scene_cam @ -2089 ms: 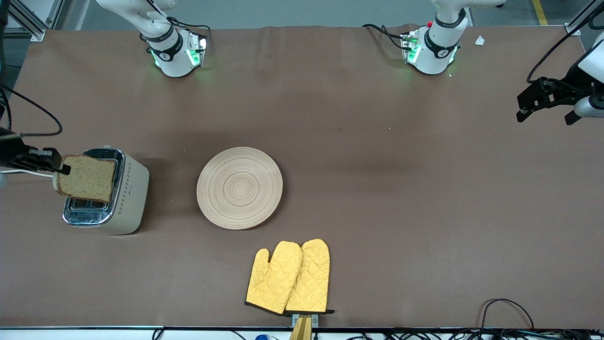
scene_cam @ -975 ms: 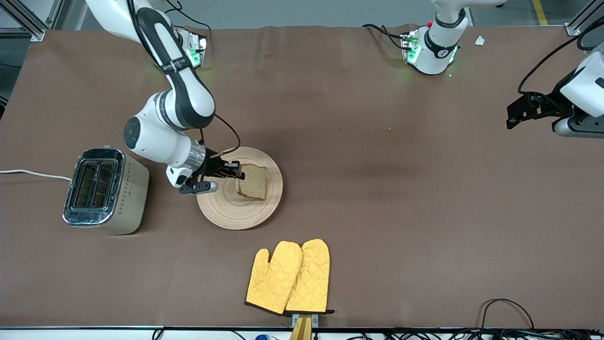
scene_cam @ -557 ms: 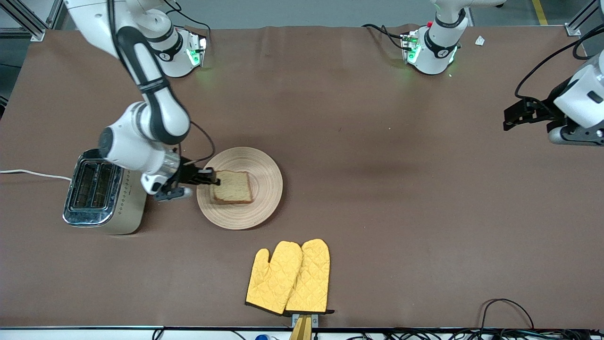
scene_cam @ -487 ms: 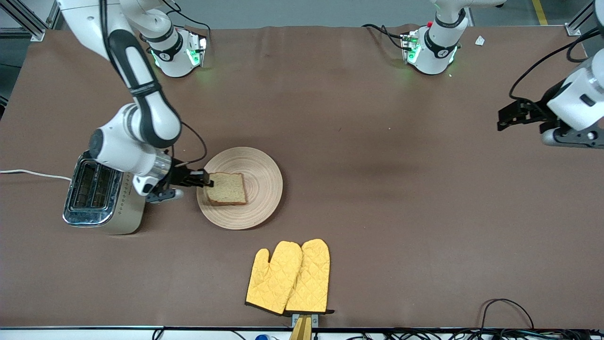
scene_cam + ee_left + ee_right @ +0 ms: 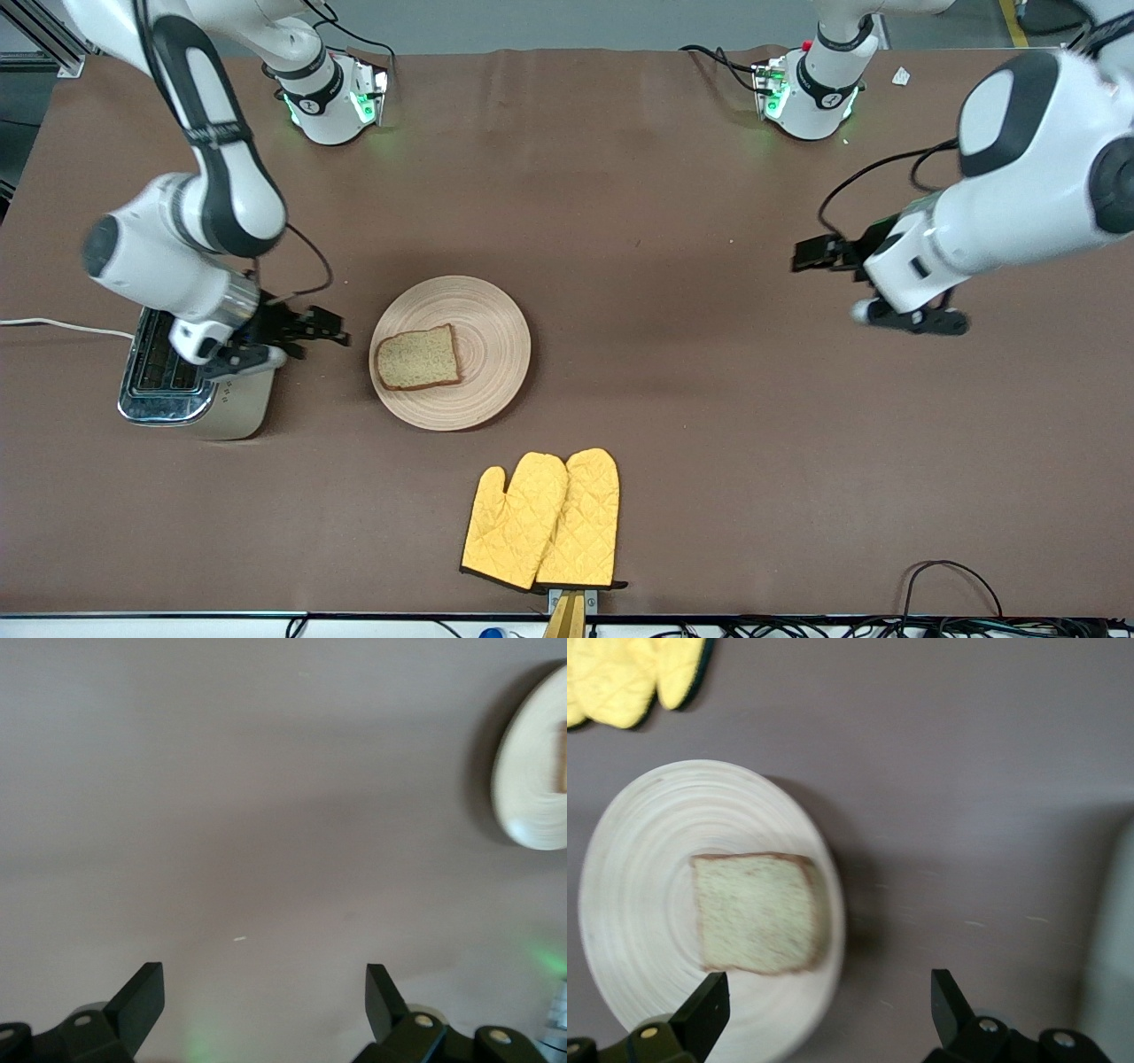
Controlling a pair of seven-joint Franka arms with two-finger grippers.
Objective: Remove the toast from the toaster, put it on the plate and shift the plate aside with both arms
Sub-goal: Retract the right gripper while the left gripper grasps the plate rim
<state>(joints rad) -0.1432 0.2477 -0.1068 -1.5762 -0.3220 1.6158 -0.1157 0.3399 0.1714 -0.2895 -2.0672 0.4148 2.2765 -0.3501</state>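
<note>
The toast (image 5: 417,357) is seen lying flat on the plate (image 5: 492,377), toward the toaster's side of it, with one edge close to the rim. The plate is set on the brown worktop (image 5: 673,425), between the toaster (image 5: 221,409) and the bare middle of the worktop. The yellow oven mitts (image 5: 542,519) are laid nearer to the front camera than the plate, close to it but not touching.

The right gripper (image 5: 321,325) is held over the gap between the toaster and the plate. Its jaws are spread wide and nothing is held in them. In the right wrist view the toast (image 5: 756,914) is seen on the plate (image 5: 638,868) under the open jaws.

The left gripper (image 5: 819,254) is held over the bare worktop, well apart from the plate, toward the left arm's end. Its jaws are wide too, and nothing is held.

The plate is not yet moved aside. A few things could go wrong here. The toast could be slid off if the plate is tipped or pushed fast, since it sits near the rim. The plate could be spun if it is pushed on one side only. The mitts could be bumped if the plate is moved toward them.
</note>
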